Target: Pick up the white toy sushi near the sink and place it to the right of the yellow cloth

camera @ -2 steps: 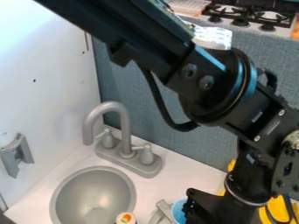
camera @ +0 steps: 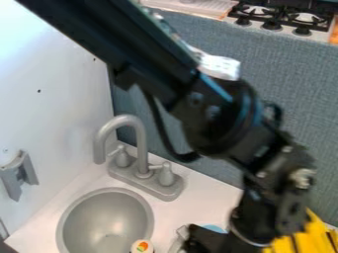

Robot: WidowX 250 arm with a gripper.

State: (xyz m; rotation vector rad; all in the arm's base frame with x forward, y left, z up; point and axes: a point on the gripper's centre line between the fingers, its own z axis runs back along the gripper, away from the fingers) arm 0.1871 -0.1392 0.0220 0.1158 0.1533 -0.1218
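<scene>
Fingers spread or pressed together: one cannot tell from what shows of the black gripper (camera: 210, 240), which hangs low over the white surface (camera: 198, 197) at the bottom of the view. Whether it holds anything cannot be told either. Close beside it, at its left in the view, is a gray piece (camera: 177, 241), and a sliver of a light blue thing (camera: 214, 228) shows just above it; contact with either is unclear. Farther left, a small white object (camera: 141, 247) with an orange and green mark is at the lower right edge of the round gray sink (camera: 102, 212). Behind the sink, a gray faucet (camera: 137, 141) curves up between two handles. A yellow thing (camera: 294, 243) lies partly behind the arm (camera: 218, 116) at the lower right. A gray bracket (camera: 20, 175) is on the white wall (camera: 53, 64), and a stove (camera: 290, 19) stands beyond the blue-gray panel (camera: 297, 74).
</scene>
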